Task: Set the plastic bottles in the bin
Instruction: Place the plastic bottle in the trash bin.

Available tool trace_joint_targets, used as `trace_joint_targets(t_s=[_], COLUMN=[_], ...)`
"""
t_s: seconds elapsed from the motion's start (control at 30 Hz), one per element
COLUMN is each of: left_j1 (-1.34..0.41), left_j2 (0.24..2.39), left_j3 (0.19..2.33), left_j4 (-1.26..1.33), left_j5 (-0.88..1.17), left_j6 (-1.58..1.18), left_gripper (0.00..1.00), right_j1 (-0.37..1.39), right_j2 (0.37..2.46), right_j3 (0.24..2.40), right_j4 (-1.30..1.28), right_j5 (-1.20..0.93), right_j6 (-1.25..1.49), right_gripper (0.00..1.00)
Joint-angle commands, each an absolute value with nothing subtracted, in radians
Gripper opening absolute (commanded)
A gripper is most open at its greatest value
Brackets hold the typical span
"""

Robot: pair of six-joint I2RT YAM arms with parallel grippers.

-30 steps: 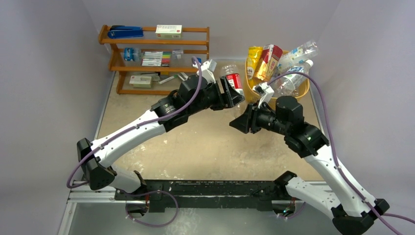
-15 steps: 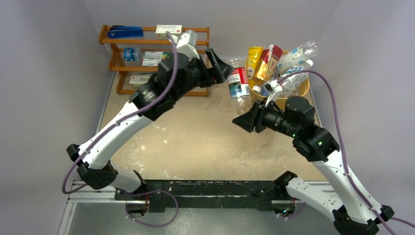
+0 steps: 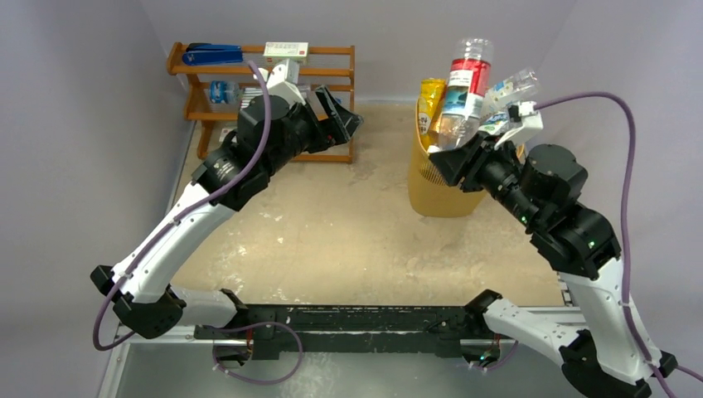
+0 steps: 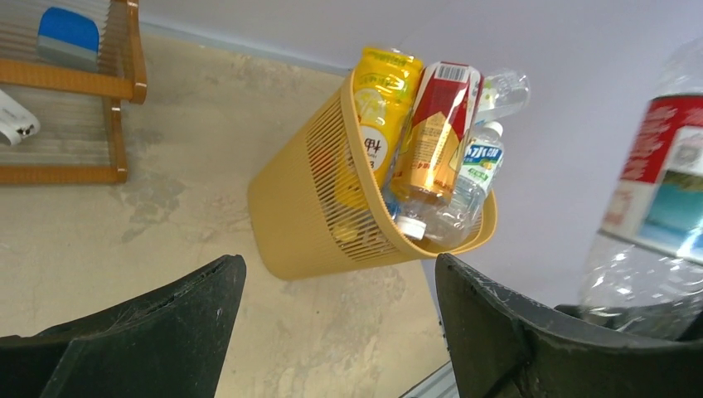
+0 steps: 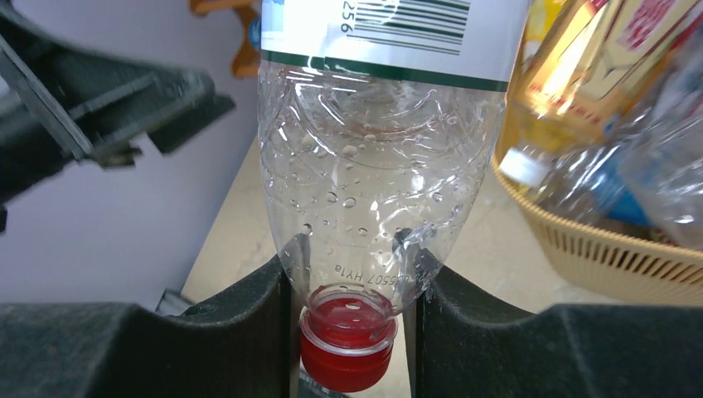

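As the right gripper (image 5: 352, 308) pinches a clear, red-capped bottle (image 5: 373, 191) by the neck, jaws drawn in tight around it and the bottle's base pointing skyward, the load hangs over the near rim of the yellow bin (image 3: 431, 195), not yet inside it. Well away from the bin, on the side where the wooden shelf (image 3: 196, 116) stands, the left gripper (image 3: 338, 116) waits with jaws spread wide and nothing between them. Inside the bin the pile is already tall: a yellow bottle (image 4: 383, 91), a red-and-gold one (image 4: 435, 116) and a clear one with a blue label (image 4: 477, 166) poke well above the rim, leaving little room. That crowding looks like the chief hazard. A bottle let go on top of the heap could glance off, roll over the rim and land on the table (image 3: 332, 240) beside the bin. The grip is a second worry, since the neck tapers, the plastic is slick and beaded with droplets, and the long body could swing or slide out before it is fully over the bin's mouth. A low approach could also nudge the jutting bottles out, or shove the light bin itself.
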State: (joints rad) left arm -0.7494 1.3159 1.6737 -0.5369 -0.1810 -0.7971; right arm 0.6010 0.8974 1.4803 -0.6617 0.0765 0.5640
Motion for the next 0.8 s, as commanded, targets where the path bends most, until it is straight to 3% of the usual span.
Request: trace_joint_targets(t_s=[0.0,0.17,0.37,0.77], left_j1=[-0.750,-0.752,-0.752,-0.751], left_j2=[1.278,1.266,1.246,1.230], left_j3=[1.631,1.613,1.597,1.568], left_j4=[-0.469,-0.451,-0.452,-0.461], left_j5=[-0.141,-0.120,-0.111,-0.120], left_j6=[-0.800,-0.808,-0.808,-0.800], left_gripper=[0.85,0.86,0.86,0.87], right_j1=[0.601,0.520,0.088,-0.007], right_j2=[0.951,1.046,1.072,1.111], right_j3=[1.589,1.618,1.533,1.410], right_j4=[-0.672,-0.629,-0.530,-0.447], right_j5=[0.252,0.172,-0.291,-0.452], right_j6=[0.546,0.519,0.466,0.460], right_gripper=[0.08,0.06,0.00,0.01])
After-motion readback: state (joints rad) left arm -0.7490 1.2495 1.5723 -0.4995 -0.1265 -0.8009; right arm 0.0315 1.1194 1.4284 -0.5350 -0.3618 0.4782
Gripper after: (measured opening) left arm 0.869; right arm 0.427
